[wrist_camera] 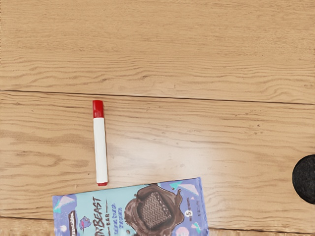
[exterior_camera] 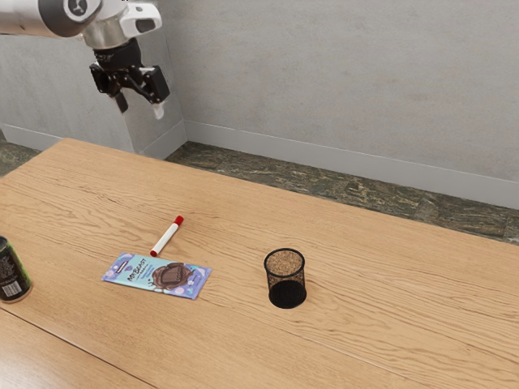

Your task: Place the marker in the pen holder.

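Tabletop [exterior_camera: 243, 356] nearest, along the exterior view's bottom. Marker [exterior_camera: 167, 237] left of centre, one end near the chocolate bar [exterior_camera: 138, 272]. My gripper [exterior_camera: 139, 109], upper left: wide open, empty. Approach stage, I judge; next, descend and straddle it crosswise.

There is one chocolate bar [exterior_camera: 156, 275]. Just beside it there is one marker [exterior_camera: 167, 237]. Apart from it there is one pen holder [exterior_camera: 287, 293], and at its opposite side, one can [exterior_camera: 11, 273].
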